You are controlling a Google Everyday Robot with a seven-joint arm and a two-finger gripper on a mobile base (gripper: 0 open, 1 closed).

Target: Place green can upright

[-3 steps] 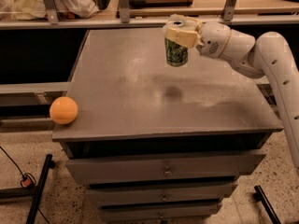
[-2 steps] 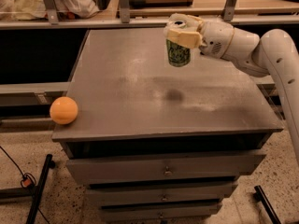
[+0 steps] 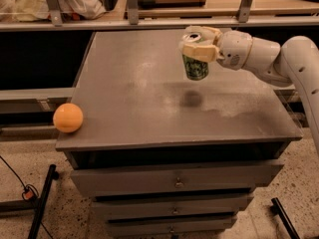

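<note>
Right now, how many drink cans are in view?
1. The green can is held in the gripper, in the air above the right side of the cabinet top. No other can shows.

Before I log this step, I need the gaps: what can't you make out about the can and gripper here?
Camera view, all items:
- green can: upper sides covered by the gripper clamped on it above the cabinet top.
- can's underside: faces down, away from camera.
- can's print: too small to read.
- arm: cut off by the right edge.
</note>
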